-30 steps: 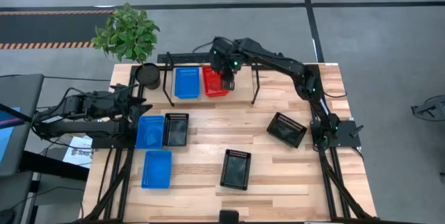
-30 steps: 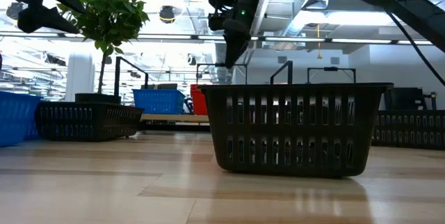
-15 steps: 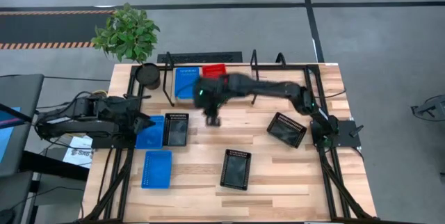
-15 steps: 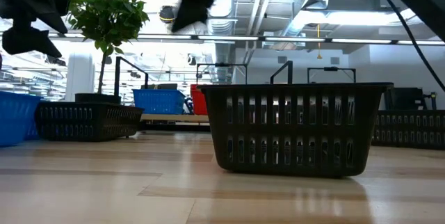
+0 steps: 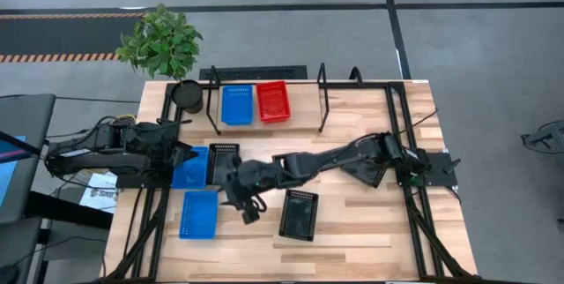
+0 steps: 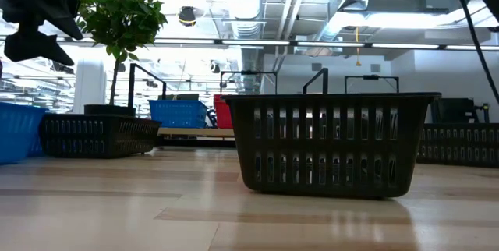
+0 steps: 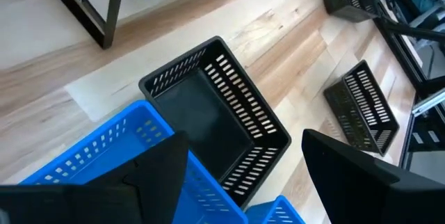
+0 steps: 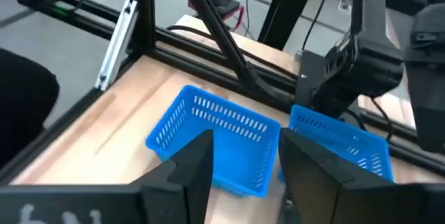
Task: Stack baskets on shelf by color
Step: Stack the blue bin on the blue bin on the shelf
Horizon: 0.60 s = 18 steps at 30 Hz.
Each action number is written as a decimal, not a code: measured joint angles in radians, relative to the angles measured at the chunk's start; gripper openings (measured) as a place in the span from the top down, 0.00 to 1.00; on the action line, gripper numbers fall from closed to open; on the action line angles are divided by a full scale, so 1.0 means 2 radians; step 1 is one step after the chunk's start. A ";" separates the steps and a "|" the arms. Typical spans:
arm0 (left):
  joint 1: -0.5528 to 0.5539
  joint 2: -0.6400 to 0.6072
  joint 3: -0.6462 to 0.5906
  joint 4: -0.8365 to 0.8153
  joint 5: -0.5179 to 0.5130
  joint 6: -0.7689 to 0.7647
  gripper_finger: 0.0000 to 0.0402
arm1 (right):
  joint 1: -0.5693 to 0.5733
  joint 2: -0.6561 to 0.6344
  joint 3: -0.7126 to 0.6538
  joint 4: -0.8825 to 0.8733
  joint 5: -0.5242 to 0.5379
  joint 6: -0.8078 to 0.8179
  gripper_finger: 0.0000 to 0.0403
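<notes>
- Reaching high above the surface (image 5: 352, 218), the right claw (image 5: 246, 208) hangs with fingers spread, empty, between the near blue basket (image 5: 198, 213) and a black basket (image 5: 299, 214).
- Left claw (image 5: 179, 154), fingers spread, hovers over a second blue basket (image 5: 189, 171) beside another black basket (image 5: 223, 163).
- One blue basket (image 5: 236, 104) and a red basket (image 5: 272, 101) sit side by side on the shelf (image 5: 352, 99).

2 baskets (image 5: 255, 103) side by side on shelf (image 5: 352, 99) (plant pot (image 5: 186, 95) left).
</notes>
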 joint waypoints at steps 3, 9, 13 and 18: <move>0.000 0.000 0.000 0.000 -0.009 0.000 0.33 | 0.004 -0.001 -0.034 0.041 0.000 -0.038 0.52; 0.000 0.000 0.000 0.000 -0.018 -0.002 0.33 | 0.007 0.001 -0.087 0.108 -0.002 -0.093 0.52; 0.000 0.000 0.000 0.000 -0.022 -0.011 0.33 | 0.000 0.000 -0.097 0.150 -0.011 -0.093 0.52; 0.000 0.000 0.000 -0.001 -0.022 -0.012 0.33 | -0.004 0.040 -0.072 0.171 -0.035 -0.109 0.52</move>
